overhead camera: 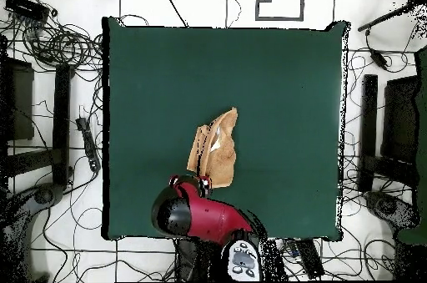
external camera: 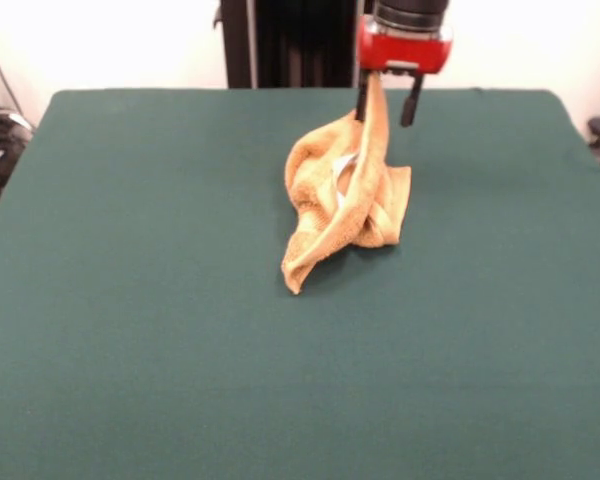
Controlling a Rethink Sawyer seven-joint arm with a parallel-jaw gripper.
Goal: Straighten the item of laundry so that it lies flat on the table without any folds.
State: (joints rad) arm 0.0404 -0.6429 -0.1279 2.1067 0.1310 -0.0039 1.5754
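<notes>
The golden-yellow towel lies crumpled a little beyond the middle of the green table. One corner is drawn up into a narrow strand that reaches my gripper. The strand rests against the left black finger. The right finger stands apart from it with a visible gap, so the jaws look open. The rest of the towel is bunched and folded on the cloth, with its white tag showing. In the overhead view the towel lies just beyond the red arm head, which hides the gripper.
The table is far bigger than the towel, with bare green cloth on all sides of it. Cables and stands lie on the floor around the table. The black pedestal stands behind the far edge.
</notes>
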